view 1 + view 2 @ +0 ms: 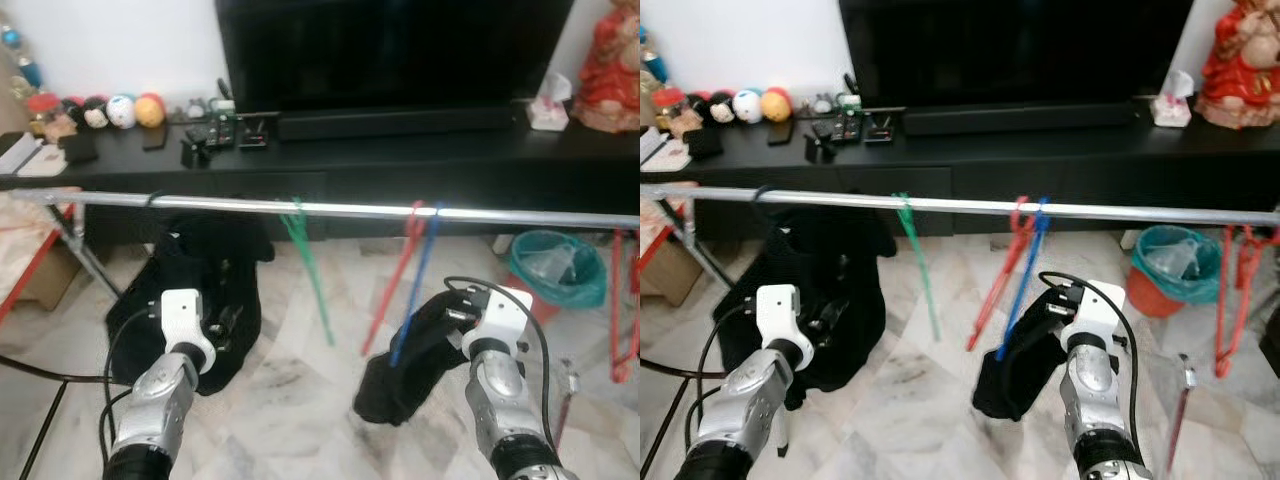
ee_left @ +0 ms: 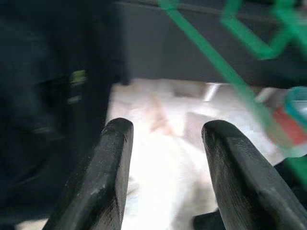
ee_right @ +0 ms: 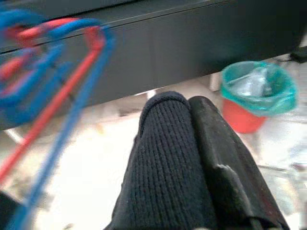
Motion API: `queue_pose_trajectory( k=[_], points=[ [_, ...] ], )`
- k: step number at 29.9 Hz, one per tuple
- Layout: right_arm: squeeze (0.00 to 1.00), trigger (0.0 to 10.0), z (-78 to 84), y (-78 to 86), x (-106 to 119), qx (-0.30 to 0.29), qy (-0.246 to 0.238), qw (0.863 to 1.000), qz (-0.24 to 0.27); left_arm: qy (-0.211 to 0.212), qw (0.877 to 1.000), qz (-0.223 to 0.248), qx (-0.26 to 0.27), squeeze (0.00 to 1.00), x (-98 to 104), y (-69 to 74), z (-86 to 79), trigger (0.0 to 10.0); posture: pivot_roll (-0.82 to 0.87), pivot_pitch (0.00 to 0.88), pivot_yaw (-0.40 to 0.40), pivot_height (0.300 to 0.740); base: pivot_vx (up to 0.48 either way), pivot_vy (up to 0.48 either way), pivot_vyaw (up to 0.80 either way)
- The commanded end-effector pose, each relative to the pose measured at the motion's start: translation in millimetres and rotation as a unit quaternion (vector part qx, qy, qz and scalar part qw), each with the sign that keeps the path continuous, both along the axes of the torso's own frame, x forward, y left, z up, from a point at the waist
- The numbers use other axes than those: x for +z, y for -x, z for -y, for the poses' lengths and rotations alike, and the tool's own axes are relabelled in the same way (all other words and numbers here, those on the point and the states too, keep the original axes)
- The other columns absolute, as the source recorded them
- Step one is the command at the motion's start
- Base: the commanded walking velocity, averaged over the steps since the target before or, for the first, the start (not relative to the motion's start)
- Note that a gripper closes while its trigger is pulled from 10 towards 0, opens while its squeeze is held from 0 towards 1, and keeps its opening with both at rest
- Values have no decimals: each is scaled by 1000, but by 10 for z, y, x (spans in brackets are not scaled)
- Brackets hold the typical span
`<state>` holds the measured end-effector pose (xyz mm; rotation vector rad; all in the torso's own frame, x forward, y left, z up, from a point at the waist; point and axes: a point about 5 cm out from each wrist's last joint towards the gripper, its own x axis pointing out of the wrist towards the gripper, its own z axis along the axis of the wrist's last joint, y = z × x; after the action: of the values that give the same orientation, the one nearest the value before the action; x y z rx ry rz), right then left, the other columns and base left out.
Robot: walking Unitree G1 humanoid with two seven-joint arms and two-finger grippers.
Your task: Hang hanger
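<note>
Ribbed dark knit garment pinched by right pincer; left pincer spread below smooth metal rail.

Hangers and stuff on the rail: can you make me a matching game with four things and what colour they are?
Things:
1. hanger nearest the left gripper
2. bin liner of the waste bin
3. hanger beside the blue hanger
4. knitted cloth in the right gripper

Colours:
A. red
B. dark navy
C. green
D. teal

Pairs: 1-C green hanger; 2-D; 3-A red hanger; 4-B knitted cloth.
</note>
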<state>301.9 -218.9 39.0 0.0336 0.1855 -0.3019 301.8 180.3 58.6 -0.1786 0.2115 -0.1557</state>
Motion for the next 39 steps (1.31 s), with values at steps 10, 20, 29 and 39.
queue_pose_trajectory(
  k=[10,20,29,39],
  points=[
    [0,10000,-37,-36,51,6,5,1000,14,-7,1000,29,-3,0,104,-51,-58,10000,-67,0,41,740,0,0,0],
    [0,10000,-35,-26,26,10,7,1000,7,-6,999,33,-5,0,100,-47,-26,10000,-68,0,36,740,0,-336,0],
    [0,10000,-39,31,-104,29,12,999,-33,-10,999,45,6,0,147,-76,-57,10000,-69,0,30,740,0,-226,0],
    [0,10000,-4,314,-517,59,13,984,-166,-31,997,70,24,0,245,-111,-160,10000,-65,0,22,740,0,0,0]
  ],
)
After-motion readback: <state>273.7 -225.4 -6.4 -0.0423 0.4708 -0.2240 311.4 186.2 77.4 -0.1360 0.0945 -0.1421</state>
